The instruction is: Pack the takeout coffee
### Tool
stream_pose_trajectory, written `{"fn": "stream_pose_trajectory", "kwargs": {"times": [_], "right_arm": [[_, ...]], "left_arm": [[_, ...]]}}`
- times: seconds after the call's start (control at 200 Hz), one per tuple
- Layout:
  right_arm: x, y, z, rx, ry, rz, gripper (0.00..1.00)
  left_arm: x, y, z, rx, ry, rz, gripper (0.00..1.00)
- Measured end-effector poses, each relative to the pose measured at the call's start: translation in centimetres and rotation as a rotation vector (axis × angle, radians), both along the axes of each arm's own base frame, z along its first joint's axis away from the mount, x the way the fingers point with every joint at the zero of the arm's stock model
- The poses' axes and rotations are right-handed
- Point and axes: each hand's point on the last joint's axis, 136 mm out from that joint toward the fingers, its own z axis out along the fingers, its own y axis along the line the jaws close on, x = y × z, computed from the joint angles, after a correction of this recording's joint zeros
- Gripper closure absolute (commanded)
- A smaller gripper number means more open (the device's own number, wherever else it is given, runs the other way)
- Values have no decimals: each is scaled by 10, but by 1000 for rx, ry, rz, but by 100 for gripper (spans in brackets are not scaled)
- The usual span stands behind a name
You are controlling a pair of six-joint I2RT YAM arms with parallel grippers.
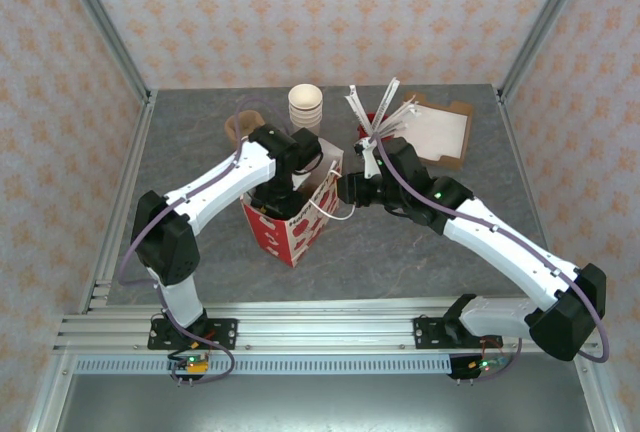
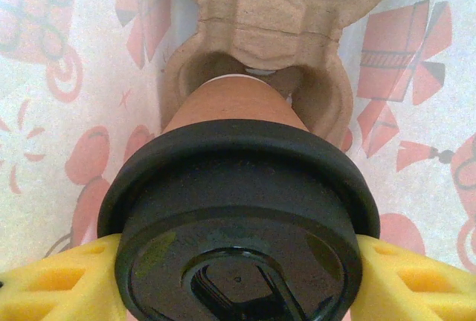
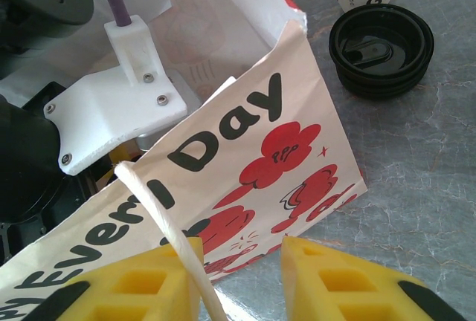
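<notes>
Clamped at its black lid by the left gripper (image 2: 236,291), the takeout coffee (image 2: 238,187) sits inside the red-and-white bag (image 2: 52,113), its base toward a pulp carrier (image 2: 275,24). Outside, the right gripper (image 3: 242,276), fingers apart, straddles the bag's cord handle (image 3: 160,209).

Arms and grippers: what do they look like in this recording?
The left arm and right arm have white link shells with black joint housings, and a purple cable runs along each. A green light glows on the right arm. The left gripper and right gripper have yellow fingers with recessed cut-outs.
</notes>
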Motion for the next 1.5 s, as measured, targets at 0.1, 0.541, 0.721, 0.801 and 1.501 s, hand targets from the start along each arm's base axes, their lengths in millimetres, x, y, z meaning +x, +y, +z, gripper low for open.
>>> {"fn": "stream_pose_trajectory", "kwargs": {"times": [0.1, 0.541, 0.721, 0.801, 1.501], "right_arm": [[1, 1, -2, -4, 4, 0, 66], [2, 2, -5, -9, 11, 0, 66], [2, 2, -6, -11, 13, 0, 66], [2, 2, -6, -12, 13, 0, 66], [3, 3, -8, -16, 18, 0, 66]], "left_arm": [[0, 0, 0, 1, 1, 0, 64], [2, -1, -2, 15, 13, -2, 64], [2, -1, -1, 14, 13, -3, 65], [1, -1, -1, 14, 14, -6, 65], [3, -8, 12, -19, -1, -45, 65]]}}
